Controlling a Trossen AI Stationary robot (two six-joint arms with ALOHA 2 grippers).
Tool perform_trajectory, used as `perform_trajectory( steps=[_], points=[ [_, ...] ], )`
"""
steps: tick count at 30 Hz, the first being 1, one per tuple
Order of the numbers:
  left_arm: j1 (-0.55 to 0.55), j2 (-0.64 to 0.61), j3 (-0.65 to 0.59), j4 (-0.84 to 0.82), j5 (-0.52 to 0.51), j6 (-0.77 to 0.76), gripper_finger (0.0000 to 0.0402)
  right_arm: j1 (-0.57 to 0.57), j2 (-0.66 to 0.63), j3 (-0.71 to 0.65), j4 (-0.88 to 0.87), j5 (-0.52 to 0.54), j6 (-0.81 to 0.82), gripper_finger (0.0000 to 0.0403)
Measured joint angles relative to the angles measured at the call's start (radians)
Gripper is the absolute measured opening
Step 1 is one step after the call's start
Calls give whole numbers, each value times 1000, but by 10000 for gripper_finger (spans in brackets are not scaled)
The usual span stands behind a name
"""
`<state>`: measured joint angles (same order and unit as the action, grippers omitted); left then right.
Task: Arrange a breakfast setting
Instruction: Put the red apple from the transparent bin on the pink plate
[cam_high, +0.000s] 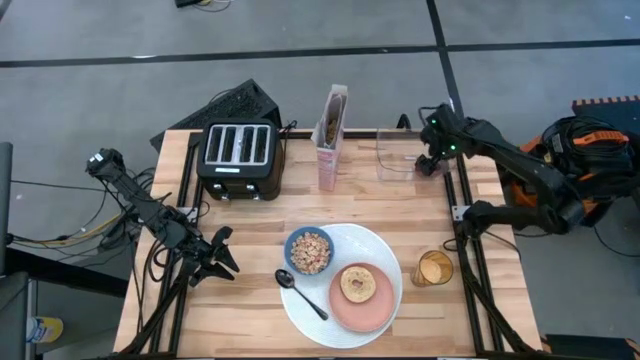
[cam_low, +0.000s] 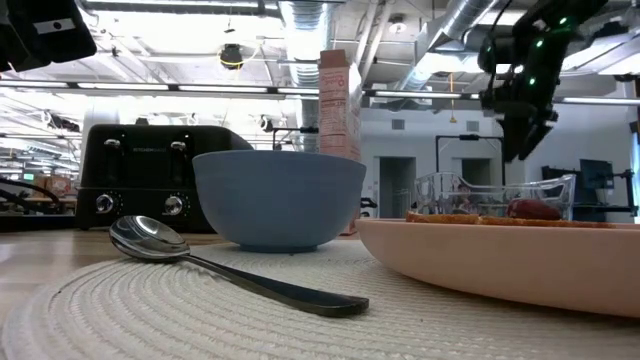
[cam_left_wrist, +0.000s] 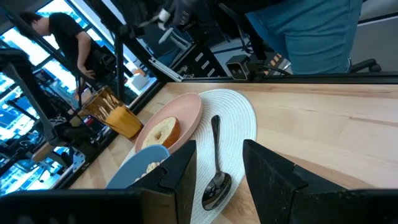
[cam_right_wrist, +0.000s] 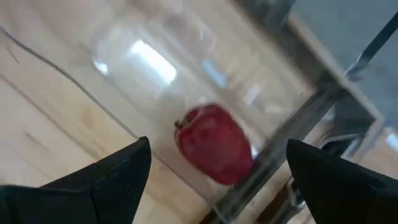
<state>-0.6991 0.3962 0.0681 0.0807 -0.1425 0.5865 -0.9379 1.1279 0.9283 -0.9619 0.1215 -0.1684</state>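
— While the right hand (cam_high: 432, 160) is held over the clear box (cam_high: 398, 160), what is seen beneath it?

— A small red fruit (cam_right_wrist: 214, 144) is seen lying inside that box, on the far side of the white plate (cam_high: 385, 255) and to its right. The hand's fingers (cam_right_wrist: 102, 177) are spread wide to either side of the fruit, and nothing is gripped.

— And what is laid on the white plate?

— A blue bowl (cam_high: 309, 250) of cereal is set on its far left part, a pink plate (cam_high: 362, 302) on its near right part, and a bagel half (cam_high: 358, 283) is carried on the pink plate. A spoon (cam_high: 300, 293) is laid along the plate's left side, just beside the bowl.

— Where is the left hand (cam_high: 217, 252) kept?

— It is held left of the white plate, over the worktop (cam_high: 240, 320), with its fingers parted and empty. A toaster (cam_high: 238, 158) and a cereal box (cam_high: 331, 138) are stood beyond the plate; a glass (cam_high: 434, 268) of orange drink is placed just right of it.
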Motion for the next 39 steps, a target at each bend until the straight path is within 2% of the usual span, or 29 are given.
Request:
perform_trajectory(
  steps=[8,15,31,39],
  points=[
    [0,0,0,0,0,0,121,-1,165,0,-52,8,0,396],
    [0,0,0,0,0,0,121,-1,254,-4,-55,38,-10,395],
    [0,0,0,0,0,0,121,4,300,-2,-108,69,-40,390],
    [0,0,0,0,0,0,121,5,385,-1,-103,68,10,390]
  ],
)
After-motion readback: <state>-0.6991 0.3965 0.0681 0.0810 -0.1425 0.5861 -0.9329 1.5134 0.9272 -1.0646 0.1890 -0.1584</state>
